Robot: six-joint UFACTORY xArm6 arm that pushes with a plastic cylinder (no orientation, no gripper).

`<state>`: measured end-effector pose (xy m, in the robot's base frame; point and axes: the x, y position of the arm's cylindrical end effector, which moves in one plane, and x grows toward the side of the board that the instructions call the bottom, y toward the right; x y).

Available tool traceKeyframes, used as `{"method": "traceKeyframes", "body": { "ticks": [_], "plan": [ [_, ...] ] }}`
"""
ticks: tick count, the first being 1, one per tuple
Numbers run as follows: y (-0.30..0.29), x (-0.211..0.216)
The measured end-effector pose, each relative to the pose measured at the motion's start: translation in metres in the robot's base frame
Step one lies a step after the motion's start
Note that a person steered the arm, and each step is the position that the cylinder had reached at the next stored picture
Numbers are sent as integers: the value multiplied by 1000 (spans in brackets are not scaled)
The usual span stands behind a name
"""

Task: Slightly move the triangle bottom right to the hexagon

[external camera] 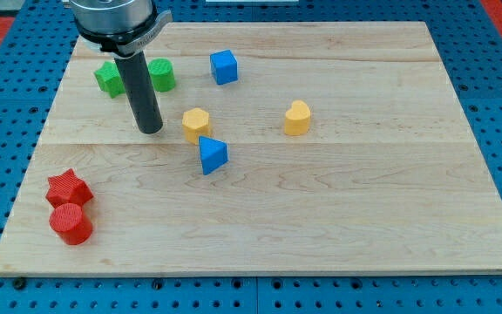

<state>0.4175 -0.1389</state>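
A blue triangle (pixel 212 155) lies near the board's middle, just below and to the right of a yellow hexagon (pixel 196 124). The two are close, with no gap between them. My tip (pixel 150 130) rests on the board to the left of the yellow hexagon and up-left of the blue triangle, touching neither. The dark rod rises from it toward the view's top.
A blue cube (pixel 223 66) sits at the top middle. A yellow heart-like block (pixel 297 119) lies right of the hexagon. Two green blocks (pixel 109 78) (pixel 163 75) flank the rod at the top left. A red star (pixel 68 187) and a red cylinder (pixel 71 223) sit at the bottom left.
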Motion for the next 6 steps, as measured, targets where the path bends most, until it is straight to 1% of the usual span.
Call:
{"method": "traceKeyframes", "body": {
  "ticks": [2, 3, 4, 5, 6],
  "plan": [
    [0, 0],
    [12, 22],
    [52, 26],
    [53, 59],
    [53, 79]
  ]
}}
